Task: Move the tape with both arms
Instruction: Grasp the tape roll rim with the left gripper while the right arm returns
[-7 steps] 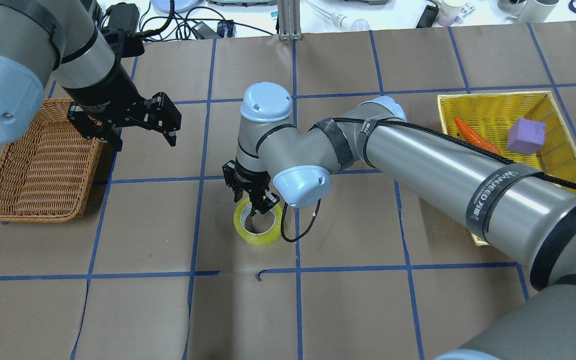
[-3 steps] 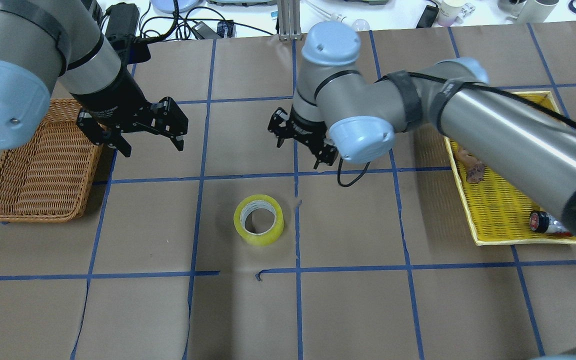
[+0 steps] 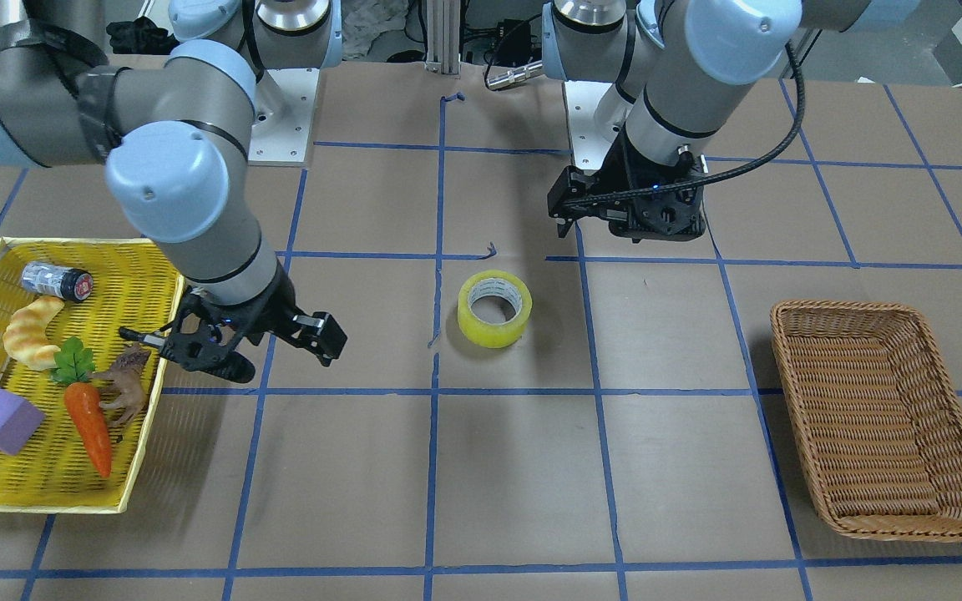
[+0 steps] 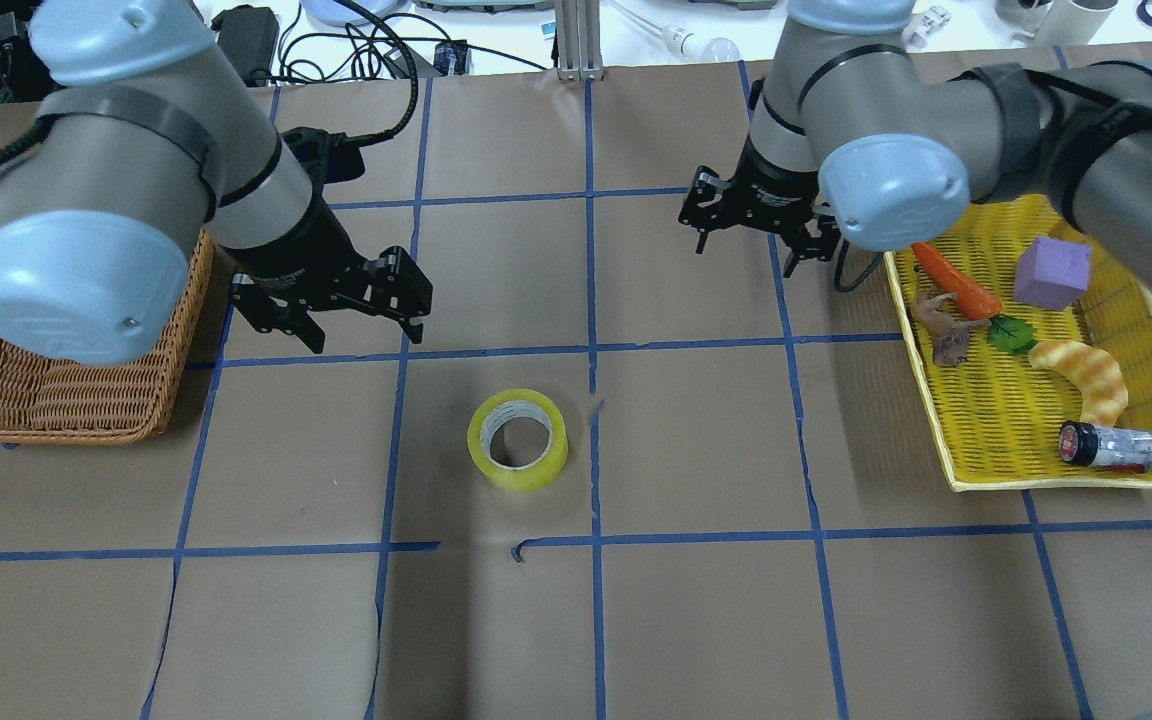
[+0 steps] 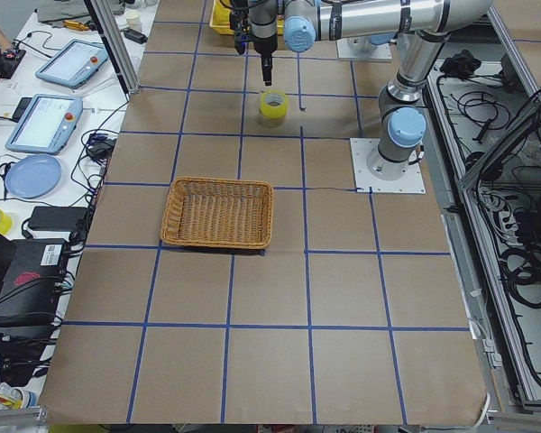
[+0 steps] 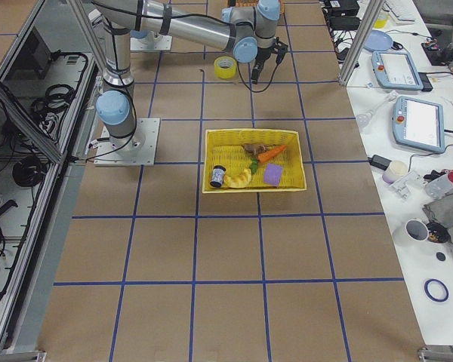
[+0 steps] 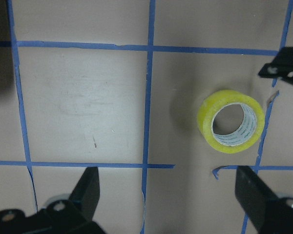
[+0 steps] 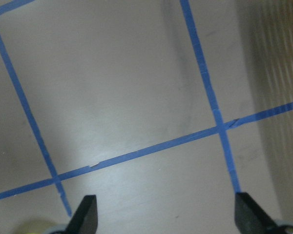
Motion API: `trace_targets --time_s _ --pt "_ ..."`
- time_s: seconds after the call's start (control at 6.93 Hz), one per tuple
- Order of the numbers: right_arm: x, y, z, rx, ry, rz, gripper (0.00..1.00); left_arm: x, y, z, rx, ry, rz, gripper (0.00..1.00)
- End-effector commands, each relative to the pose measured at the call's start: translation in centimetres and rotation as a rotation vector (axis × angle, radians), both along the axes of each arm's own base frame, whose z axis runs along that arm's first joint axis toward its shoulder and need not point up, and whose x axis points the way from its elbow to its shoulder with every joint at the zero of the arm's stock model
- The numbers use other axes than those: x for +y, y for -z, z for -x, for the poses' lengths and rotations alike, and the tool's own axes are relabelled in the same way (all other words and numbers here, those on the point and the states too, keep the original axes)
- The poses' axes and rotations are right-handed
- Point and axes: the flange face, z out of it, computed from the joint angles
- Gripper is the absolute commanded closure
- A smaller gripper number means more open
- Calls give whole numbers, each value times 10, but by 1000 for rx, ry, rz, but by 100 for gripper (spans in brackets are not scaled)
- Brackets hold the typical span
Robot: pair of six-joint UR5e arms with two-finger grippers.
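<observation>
The yellow tape roll (image 4: 518, 440) lies flat on the brown table near the middle, with nothing touching it. It also shows in the front view (image 3: 493, 308) and in the left wrist view (image 7: 230, 127). My left gripper (image 4: 366, 330) is open and empty. It hangs above the table, to the left of the tape, between it and the wicker basket; the front view (image 3: 627, 229) shows it too. My right gripper (image 4: 746, 255) is open and empty. It hangs to the far right of the tape, beside the yellow tray, and shows in the front view (image 3: 276, 355).
An empty wicker basket (image 4: 56, 435) stands at the left, partly under my left arm. A yellow tray (image 4: 1036, 482) at the right holds a carrot (image 4: 956, 280), a purple block (image 4: 1053, 272), a croissant and other small items. Blue tape lines form a grid on the table.
My right gripper has left the tape, risen and drawn back to the right, toward the yellow tray. My left gripper has moved right, toward the middle. The tape has stayed in place.
</observation>
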Motion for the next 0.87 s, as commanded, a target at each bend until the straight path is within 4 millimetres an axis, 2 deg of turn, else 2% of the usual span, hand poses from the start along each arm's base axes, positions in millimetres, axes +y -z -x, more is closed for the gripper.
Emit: trace_targets --time_s 0.0,0.14,0.29,0.43,0.72 --pt "-5 -26 72 12 -14 25 0 16 68 17 3 -10 35 0" --pt "2 -43 74 13 -18 42 0 20 101 17 6 -15 32 0" --pt "8 -49 74 26 -22 50 0 17 120 21 12 -9 42 0" --pt "10 -42 77 46 -63 31 0 11 133 27 11 0 50 0" --pt "14 -42 78 51 -83 -3 0 5 160 40 10 24 38 0"
